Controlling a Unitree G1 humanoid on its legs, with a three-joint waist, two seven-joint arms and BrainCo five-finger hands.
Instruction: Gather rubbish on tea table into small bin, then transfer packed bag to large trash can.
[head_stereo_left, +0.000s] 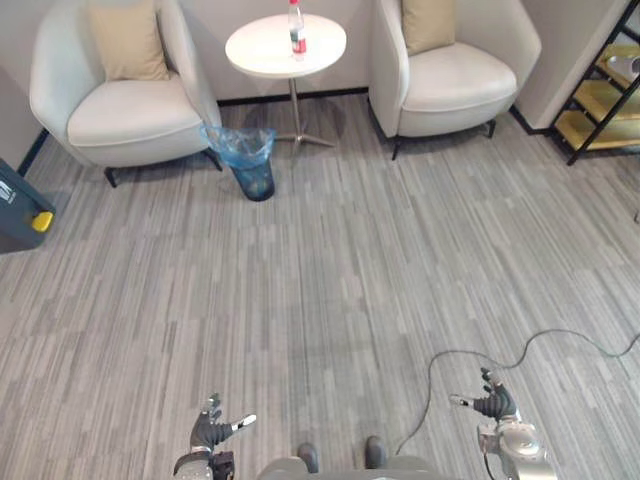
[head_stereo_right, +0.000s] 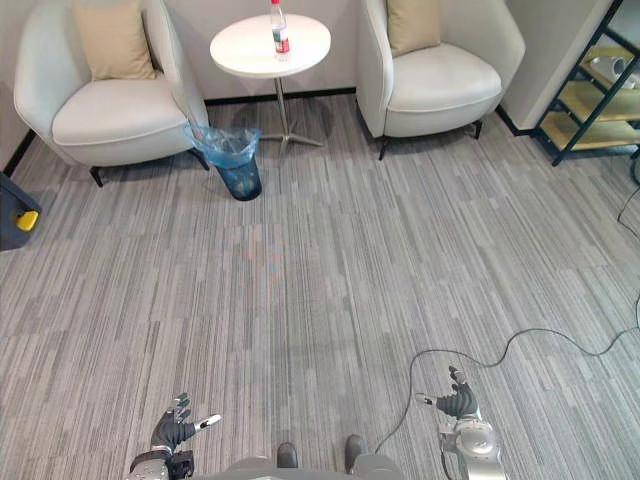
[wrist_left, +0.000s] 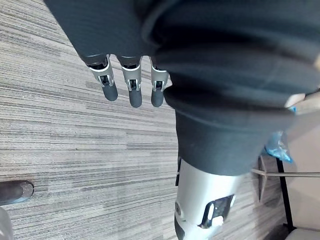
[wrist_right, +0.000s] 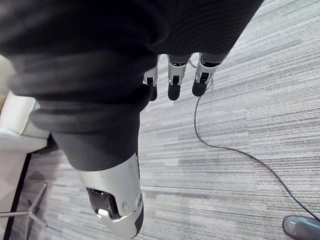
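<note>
Where the rubbish stands: a slim clear bottle (head_stereo_left: 296, 28) with a red label, upright near the middle of the tea table's top, well apart from both hands.
Tea table (head_stereo_left: 262, 52): round, smooth white top on one thin metal stem with splayed feet, set between the two armchairs.
Small bin (head_stereo_left: 252, 175): dark tapering tub lined with a crinkled, translucent blue bag that folds out over the rim. It stands on the floor near the table's feet, by the left armchair's front corner.
Left armchair (head_stereo_left: 130, 122): cream, rounded shell with a plump seat and short dark legs. A tan square cushion (head_stereo_left: 127, 40) leans on its back.
Right armchair (head_stereo_left: 460, 80): same cream shell and build, with a second tan cushion (head_stereo_left: 428, 22) against its back.
Large can (head_stereo_left: 18, 205): dark, boxy body with a yellow part, at the room's left edge.
Shelf (head_stereo_left: 600, 95): black angled frame with pale yellow boards, in the far right corner.
Floor (head_stereo_left: 330, 270): grey carpet in narrow streaked planks.
Left hand (head_stereo_left: 207, 432): low at the near edge over bare carpet. Its fingers (wrist_left: 109, 82) are straight and slack, the thumb is spread, and it holds nothing.
Right hand (head_stereo_left: 493, 405): low at the near right. Its fingers (wrist_right: 174, 80) are straight and relaxed, and it is empty.
</note>
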